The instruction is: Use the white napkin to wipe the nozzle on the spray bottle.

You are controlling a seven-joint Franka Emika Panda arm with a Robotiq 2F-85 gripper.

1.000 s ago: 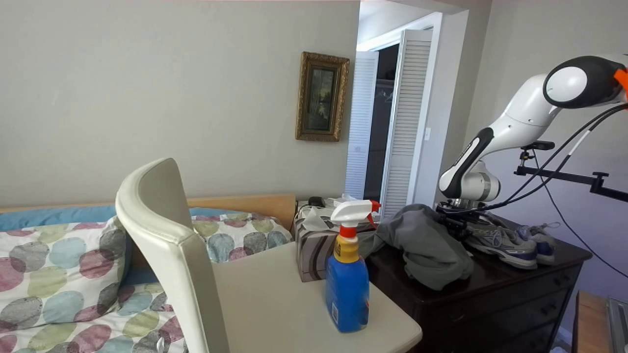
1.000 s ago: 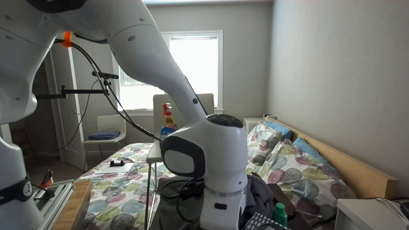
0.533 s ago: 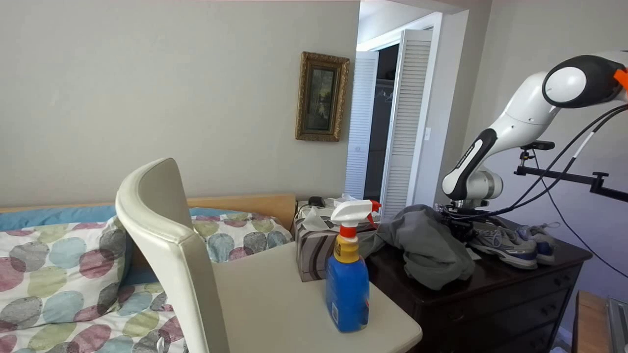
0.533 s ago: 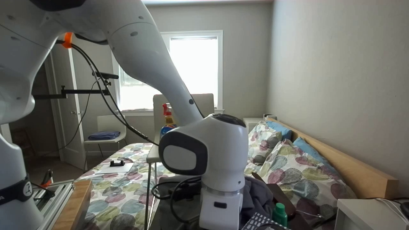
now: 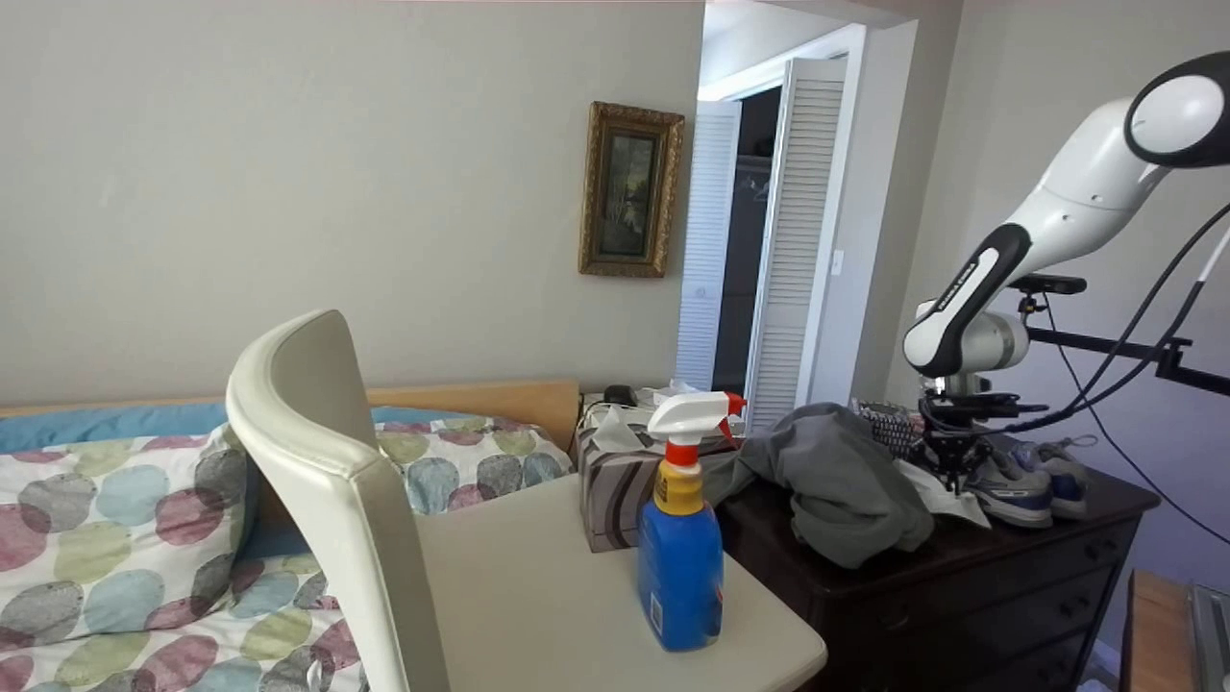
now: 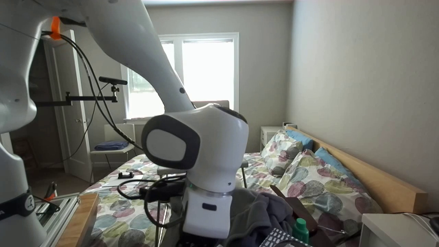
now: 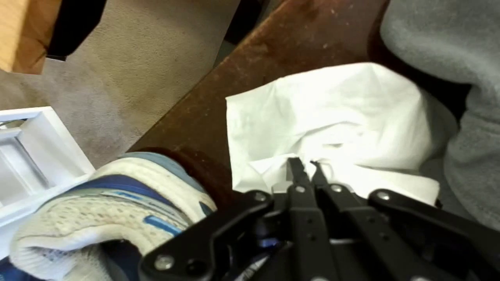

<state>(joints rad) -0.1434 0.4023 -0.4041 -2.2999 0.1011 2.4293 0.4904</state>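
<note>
A blue spray bottle with a yellow neck and a white and red nozzle stands upright on the white chair seat. In an exterior view the arm hides it. The white napkin is spread and creased below my fingers in the wrist view. It also shows at the dresser top between grey cloth and shoes. My gripper points down with its fingers nearly together and napkin pinched between them. The gripper is at the napkin, right of the bottle in that exterior view.
A grey cloth lies in a heap on the dark dresser between gripper and chair. Sneakers stand beside the gripper. A patterned basket is behind it. A tissue box stands behind the bottle. The chair back rises high.
The arm has moved away from the grey cloth, rightward in an exterior view. The napkin has shifted with the gripper and shows more. The bottle has not moved.
</note>
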